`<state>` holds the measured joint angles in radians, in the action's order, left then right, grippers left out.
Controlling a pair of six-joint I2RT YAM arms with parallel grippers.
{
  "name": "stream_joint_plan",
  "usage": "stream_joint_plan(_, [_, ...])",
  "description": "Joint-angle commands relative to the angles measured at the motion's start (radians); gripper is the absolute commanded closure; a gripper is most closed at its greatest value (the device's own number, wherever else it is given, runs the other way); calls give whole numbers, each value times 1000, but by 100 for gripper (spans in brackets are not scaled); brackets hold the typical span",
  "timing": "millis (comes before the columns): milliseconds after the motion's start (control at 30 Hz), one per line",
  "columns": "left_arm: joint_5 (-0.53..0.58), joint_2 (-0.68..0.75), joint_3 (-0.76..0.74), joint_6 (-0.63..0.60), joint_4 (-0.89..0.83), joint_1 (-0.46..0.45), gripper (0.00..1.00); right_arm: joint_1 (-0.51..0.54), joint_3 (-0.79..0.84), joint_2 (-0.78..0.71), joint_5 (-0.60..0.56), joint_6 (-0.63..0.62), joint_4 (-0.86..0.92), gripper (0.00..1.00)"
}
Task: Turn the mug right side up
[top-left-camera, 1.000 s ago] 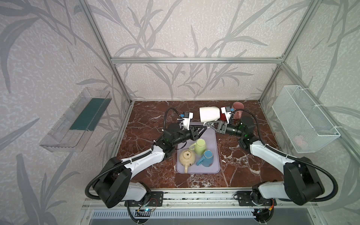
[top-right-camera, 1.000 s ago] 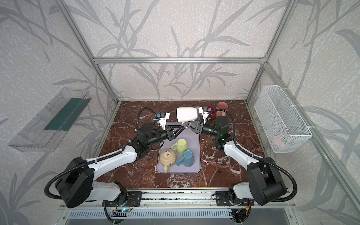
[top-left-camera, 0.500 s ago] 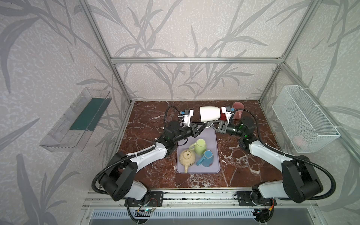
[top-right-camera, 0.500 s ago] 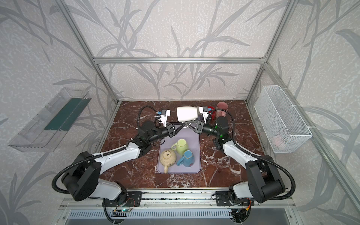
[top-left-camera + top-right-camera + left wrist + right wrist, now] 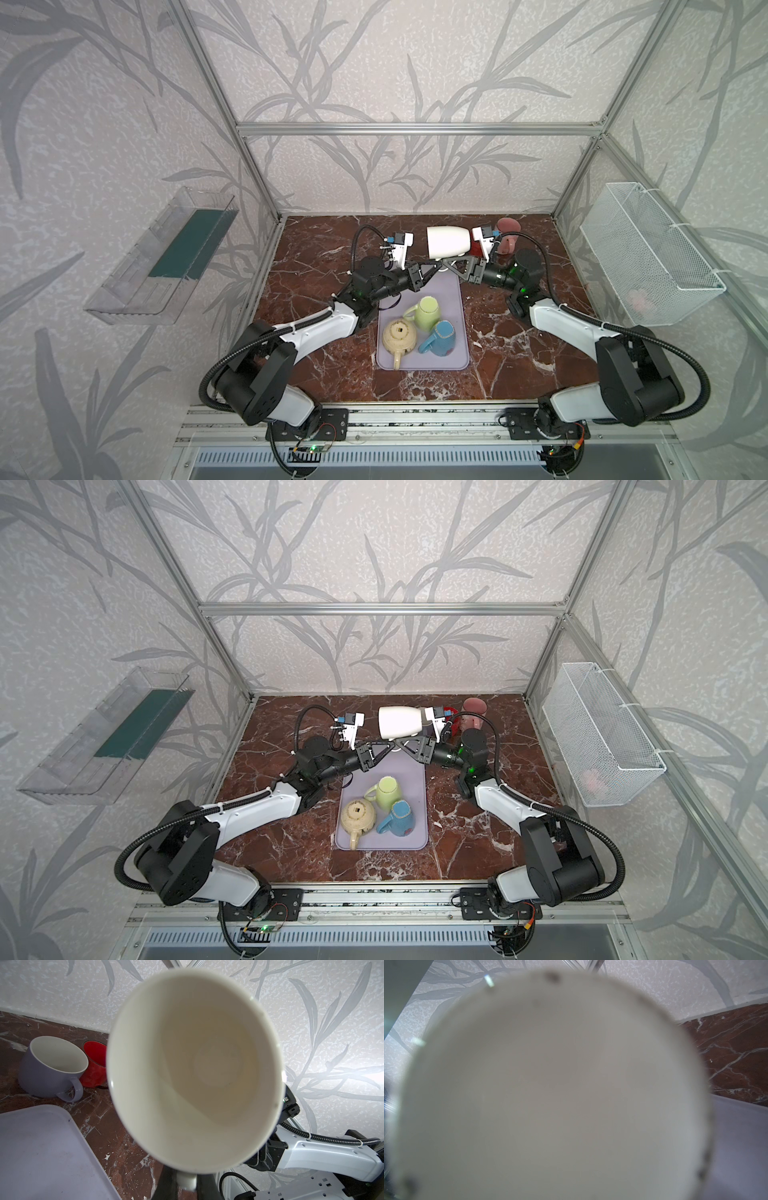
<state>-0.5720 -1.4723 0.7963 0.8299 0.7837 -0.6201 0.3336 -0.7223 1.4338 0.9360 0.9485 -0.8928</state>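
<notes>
The white mug (image 5: 448,248) is hanging on its side in the air over the far end of the lavender tray (image 5: 453,286). Its mouth is facing the left arm and its base the right, and the left wrist view is looking straight into its empty bowl (image 5: 195,1064). The handle (image 5: 186,1181) is pointing downward, and both grippers are meeting at it from opposite sides. The left gripper (image 5: 438,265), whose jaws were standing apart a second ago, is now pinching the handle with its jaws drawn nearly together. The right gripper (image 5: 451,266) is keeping its jaws clamped tight under the mug, though its exact contact is hidden by the mug body. Judgement: a hand-over is taking place. The mug is half turned, and the second grip is freeing the right arm to let go so the left can finish the rotation. A green mug (image 5: 428,309), a blue mug (image 5: 440,338) and a teapot (image 5: 400,337) are sitting on the tray. A lavender cup (image 5: 52,1072) and a red cup (image 5: 94,1064) are standing upright on the desk (image 5: 316,257).
</notes>
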Motion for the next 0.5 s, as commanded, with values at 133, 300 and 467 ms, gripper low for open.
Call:
stream_joint_plan(133, [4, 47, -24, -9, 49, 13, 100, -2, -13, -18, 23, -33, -59, 83])
stream_joint_plan(300, [1, 71, -37, -12, 43, 27, 100, -16, -14, -26, 24, -29, -55, 74])
stream_joint_plan(467, [-2, 83, -51, -18, 39, 34, 100, -28, -17, -37, 25, -22, -54, 72])
